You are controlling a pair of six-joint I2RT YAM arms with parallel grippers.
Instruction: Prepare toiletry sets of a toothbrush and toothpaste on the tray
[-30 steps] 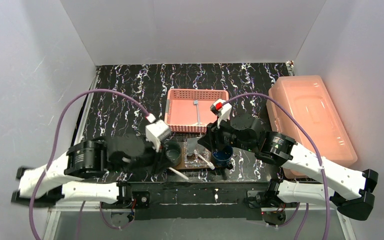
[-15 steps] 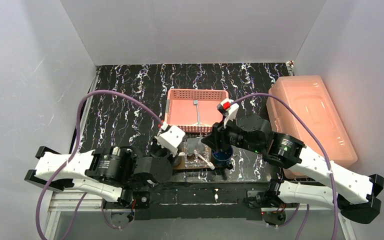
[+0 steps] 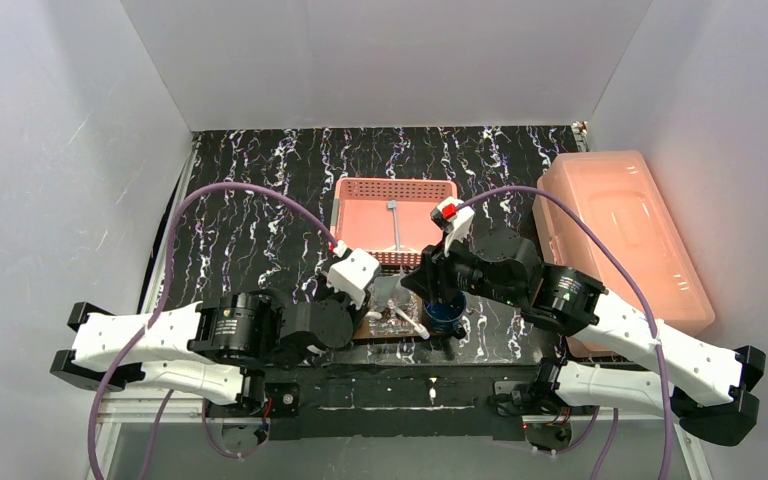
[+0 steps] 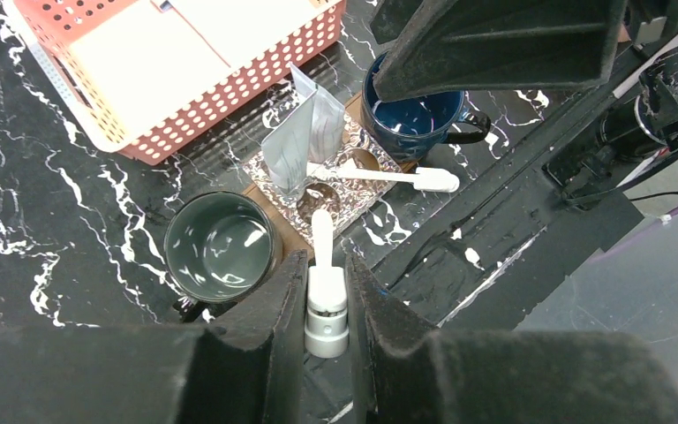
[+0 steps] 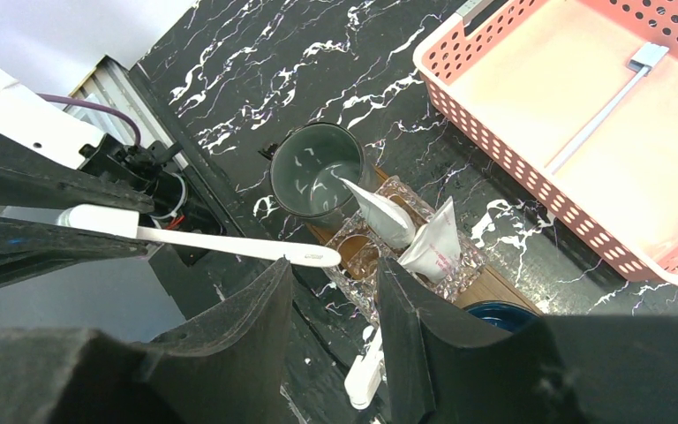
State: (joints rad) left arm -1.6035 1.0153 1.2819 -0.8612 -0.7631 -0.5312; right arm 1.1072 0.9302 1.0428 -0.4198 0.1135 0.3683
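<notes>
My left gripper (image 4: 327, 265) is shut on the capped head of a white toothbrush (image 4: 321, 231), whose handle points at the dark wooden tray (image 4: 271, 223). The right wrist view shows this brush (image 5: 229, 243) level above the table's front edge. On the tray stand a grey-green mug (image 4: 219, 246), a blue mug (image 4: 415, 119) and a clear holder with two toothpaste tubes (image 4: 305, 132). A second white toothbrush (image 4: 380, 175) lies across the holder. My right gripper (image 5: 335, 269) is open and empty above the tray, by the blue mug (image 3: 444, 312).
A pink perforated basket (image 3: 360, 190) stands just behind the tray with a thin grey tool (image 3: 395, 225) in it. A large translucent pink lidded box (image 3: 620, 235) stands at the right. The black table front edge (image 4: 494, 221) lies close beside the tray.
The left arm has swung right toward the tray, and the toothbrush is still in its jaws. The right arm has shifted slightly.
</notes>
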